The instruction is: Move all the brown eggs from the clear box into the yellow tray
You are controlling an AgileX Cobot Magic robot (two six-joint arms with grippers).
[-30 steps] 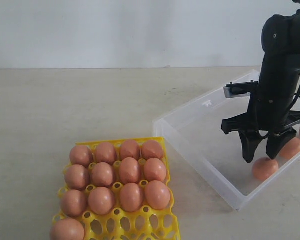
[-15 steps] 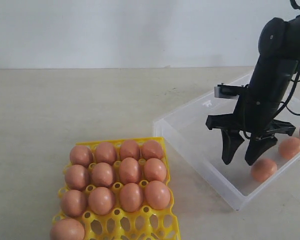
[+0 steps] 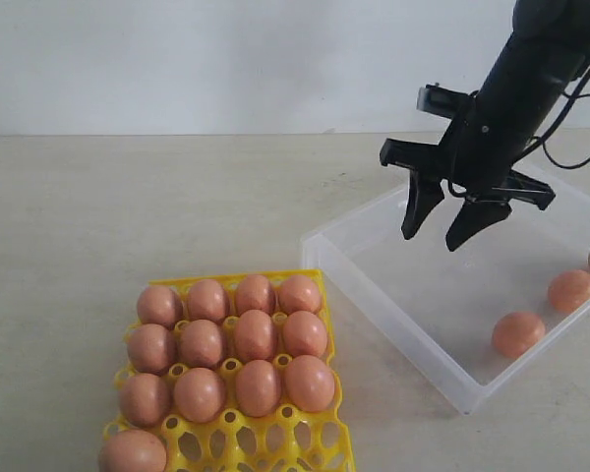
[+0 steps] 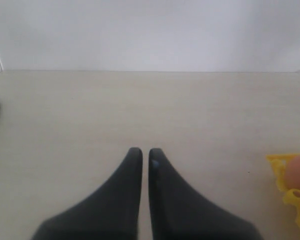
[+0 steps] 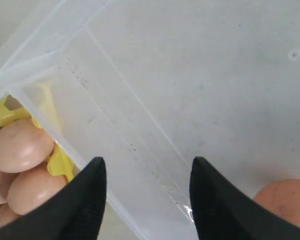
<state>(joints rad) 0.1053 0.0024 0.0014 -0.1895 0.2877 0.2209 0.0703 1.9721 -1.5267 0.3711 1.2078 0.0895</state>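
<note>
Three brown eggs (image 3: 519, 333) are lying on the floor of the clear box (image 3: 383, 324), grouped toward its right end. One is sitting close to the near right wall and the other two are trailing off toward the edge of the exterior view. Thirteen more are sitting in the cups of the yellow tray (image 3: 275, 444), filling three rows of four, with one at the near left corner. The tray is resting on the table (image 3: 128, 197) just beside the box's left corner.

The right gripper (image 3: 433, 239) is hovering above the left part of the box, well apart from the loose eggs. Its jaws are standing wide and gripping nothing — the wrist view is showing bare box floor between the fingers (image 5: 90, 195).

The left gripper (image 4: 142, 152) is hanging over bare table beside the tray's corner. Its jaws are closed to a thin slit and empty.
</note>
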